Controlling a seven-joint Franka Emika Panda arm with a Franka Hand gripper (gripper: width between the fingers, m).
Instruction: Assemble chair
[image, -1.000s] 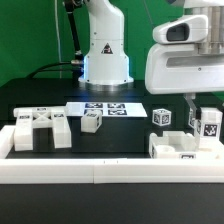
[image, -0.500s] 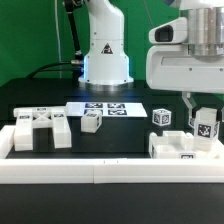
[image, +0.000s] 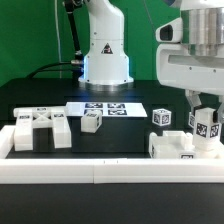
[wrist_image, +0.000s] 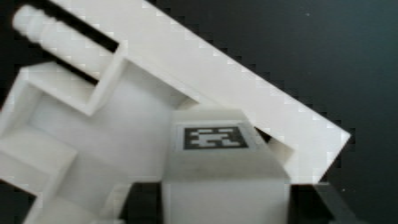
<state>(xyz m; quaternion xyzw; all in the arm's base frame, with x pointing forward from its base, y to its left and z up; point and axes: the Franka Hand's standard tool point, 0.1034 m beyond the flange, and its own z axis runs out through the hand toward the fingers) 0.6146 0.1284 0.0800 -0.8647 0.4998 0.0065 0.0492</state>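
Hand (image: 205, 117) clamps chunky white tagged chair part (image: 208, 128).

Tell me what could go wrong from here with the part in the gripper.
1. The tagged part is held in the gripper only by its sides; it might slip or tilt.
2. The large white part lies right beneath; a low move could bump it.
3. The small cube stands close beside; a sideways swing could clip it.

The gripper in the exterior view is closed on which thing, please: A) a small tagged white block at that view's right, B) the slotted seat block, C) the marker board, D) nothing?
A: the gripper clamps the small tagged white block, as the wrist view also shows.
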